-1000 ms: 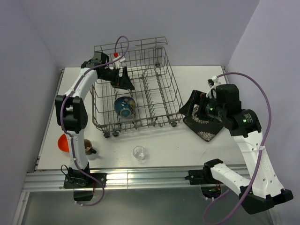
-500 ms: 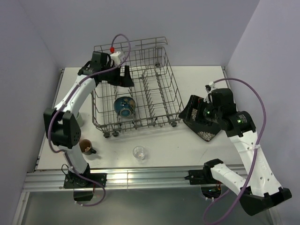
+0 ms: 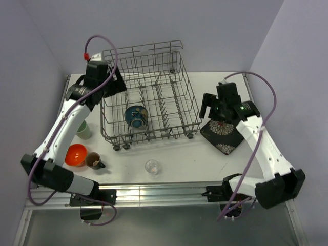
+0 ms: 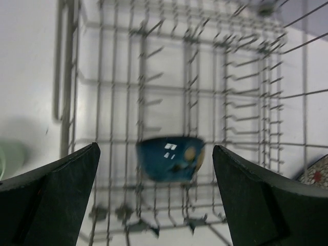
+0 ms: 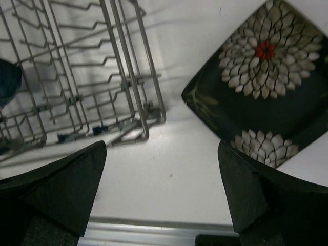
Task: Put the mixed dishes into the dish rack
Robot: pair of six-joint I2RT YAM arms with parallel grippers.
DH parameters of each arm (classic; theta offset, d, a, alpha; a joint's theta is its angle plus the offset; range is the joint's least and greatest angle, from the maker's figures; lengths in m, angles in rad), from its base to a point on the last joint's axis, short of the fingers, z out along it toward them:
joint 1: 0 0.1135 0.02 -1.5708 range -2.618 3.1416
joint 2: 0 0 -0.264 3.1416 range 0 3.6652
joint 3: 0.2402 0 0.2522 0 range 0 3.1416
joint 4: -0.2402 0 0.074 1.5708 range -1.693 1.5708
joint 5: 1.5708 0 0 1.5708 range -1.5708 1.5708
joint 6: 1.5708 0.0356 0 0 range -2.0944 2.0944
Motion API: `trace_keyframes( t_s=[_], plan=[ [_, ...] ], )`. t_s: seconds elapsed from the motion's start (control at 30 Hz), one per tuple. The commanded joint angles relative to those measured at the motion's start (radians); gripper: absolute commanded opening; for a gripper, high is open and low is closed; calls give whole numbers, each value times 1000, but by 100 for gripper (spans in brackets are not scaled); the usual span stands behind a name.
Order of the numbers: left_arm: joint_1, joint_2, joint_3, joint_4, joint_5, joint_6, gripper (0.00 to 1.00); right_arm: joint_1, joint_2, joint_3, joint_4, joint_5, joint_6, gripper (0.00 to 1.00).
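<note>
Currently the left fingers are being held spread and empty over the dish rack, where the blue bowl is sitting. The right fingers, likewise spread, are being held near the black square plate lying flat on the tabletop. It is being judged stiff, slick and breakable; a rim pinch is being favoured.

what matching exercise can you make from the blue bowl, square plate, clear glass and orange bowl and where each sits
Things:
1 blue bowl
2 black square plate
3 small clear glass
4 small orange bowl

Places:
A on the table, right of the dish rack
B beside the dark brown mug
C inside the dish rack
D alone, in front of the dish rack

Pairs: 1-C, 2-A, 3-D, 4-B
</note>
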Motion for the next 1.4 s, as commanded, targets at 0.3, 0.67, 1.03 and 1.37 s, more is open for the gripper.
trace_keyframes(
  t_s=[0.3, 0.67, 1.03, 1.37],
  plan=[
    [-5, -416, -230, -207, -161, -199, 99, -3, 373, 191, 156, -11, -146, 76],
    [10, -280, -344, -236, -192, -159, 99, 0, 342, 59, 173, -90, -146, 0],
    [119, -136, -438, -89, -79, -95, 99, 7, 161, -83, 166, -161, -68, 0],
    [124, -98, -338, -108, -68, -85, 99, 37, 106, -120, 168, -219, -37, 46]
  ],
)
